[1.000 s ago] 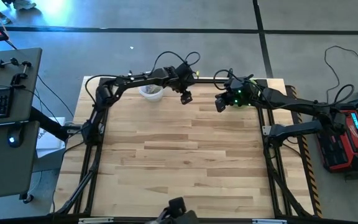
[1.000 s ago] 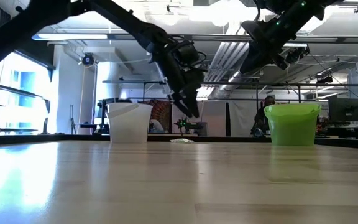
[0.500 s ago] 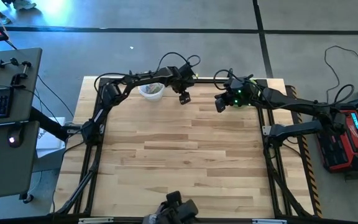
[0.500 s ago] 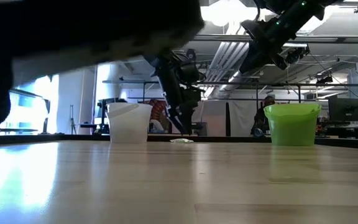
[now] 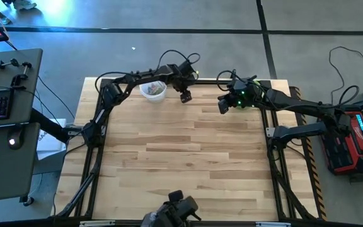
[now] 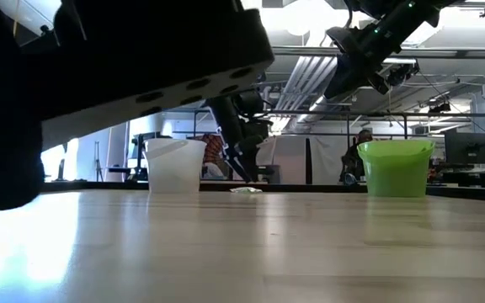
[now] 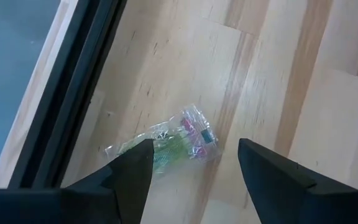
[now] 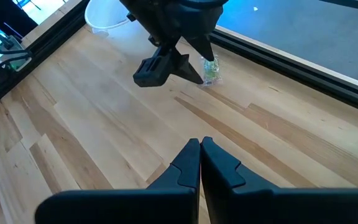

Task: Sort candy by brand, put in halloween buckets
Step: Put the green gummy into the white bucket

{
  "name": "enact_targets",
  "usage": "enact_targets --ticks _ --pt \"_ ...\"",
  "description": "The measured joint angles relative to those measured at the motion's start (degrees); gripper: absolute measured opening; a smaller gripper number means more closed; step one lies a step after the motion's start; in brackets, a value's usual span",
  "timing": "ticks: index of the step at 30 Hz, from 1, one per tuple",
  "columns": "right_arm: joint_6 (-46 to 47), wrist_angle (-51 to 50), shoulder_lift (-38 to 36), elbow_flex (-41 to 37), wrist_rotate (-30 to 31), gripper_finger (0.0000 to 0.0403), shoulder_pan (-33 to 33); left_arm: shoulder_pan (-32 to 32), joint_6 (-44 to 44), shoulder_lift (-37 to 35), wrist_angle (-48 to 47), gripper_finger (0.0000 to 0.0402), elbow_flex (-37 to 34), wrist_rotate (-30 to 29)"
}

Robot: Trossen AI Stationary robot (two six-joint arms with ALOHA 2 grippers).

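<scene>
The one sweet left out on the table is a small clear-wrapped candy (image 7: pixel 173 142), greenish with pink and blue bits, lying near the far edge by the dark frame rail (image 7: pixel 67 99). It sits directly beneath the left gripper (image 7: pixel 191 163), framed between the two spread fingers, which hang just above the wood and have not touched it. From the side you can see that claw pointing down at the little packet with the white bucket (image 6: pixel 175 165) just beside it, on the side away from the other arm. The lime green bucket (image 6: pixel 396 167) stands well apart on the opposite side, below the right gripper (image 8: pixel 199 163). That one has its fingers pressed together with nothing in them and hovers above the table, facing toward the left arm's work. As for progress, I'd say the job is nearly finished: I can make out no other candy on the boards (image 5: pixel 188 157), so this piece looks like the last one to go in. What each bucket holds I cannot really tell from here; the white one seems to have something inside, seen from above. What remains is the pinch, the lift, and the drop into whichever bucket matches.
</scene>
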Motion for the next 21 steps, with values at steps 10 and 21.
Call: enact_targets --ticks 10,21 --pt "0.0 0.0 0.0 0.0 0.0 0.0 0.0 0.3 6.3 0.0 0.0 0.0209 0.0 3.5" --pt "0.1 0.0 0.0 0.0 -0.1 0.0 0.0 0.4 25.4 0.0 -1.6 0.0209 0.0 2.5"
